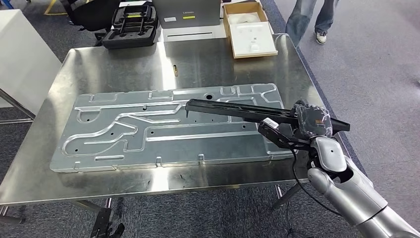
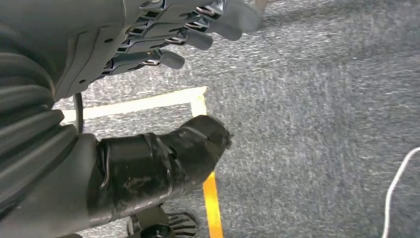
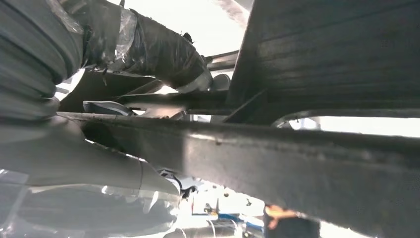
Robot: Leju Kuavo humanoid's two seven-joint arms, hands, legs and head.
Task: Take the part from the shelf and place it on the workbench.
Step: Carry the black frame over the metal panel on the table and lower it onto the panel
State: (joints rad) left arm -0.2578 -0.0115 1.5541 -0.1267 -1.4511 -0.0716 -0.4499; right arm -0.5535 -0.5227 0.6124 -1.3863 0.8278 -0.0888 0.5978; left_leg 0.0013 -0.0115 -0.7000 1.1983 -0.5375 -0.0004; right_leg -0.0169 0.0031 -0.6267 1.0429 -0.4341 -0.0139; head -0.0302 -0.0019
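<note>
The right hand (image 1: 309,120) is closed around one end of the long black part (image 1: 233,110) and holds it above the stamped metal panel (image 1: 163,131) on the worktop (image 1: 124,62). The part reaches far out from the hand and slopes a little, so it may swing or slip in the grasp. Its free end could catch on the raised ribs of the panel when lowered. The left hand (image 2: 163,44) hangs over the floor, fingers apart, holding nothing.

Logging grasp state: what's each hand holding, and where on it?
Right hand grips the long black part near its right end; left hand holds nothing.
</note>
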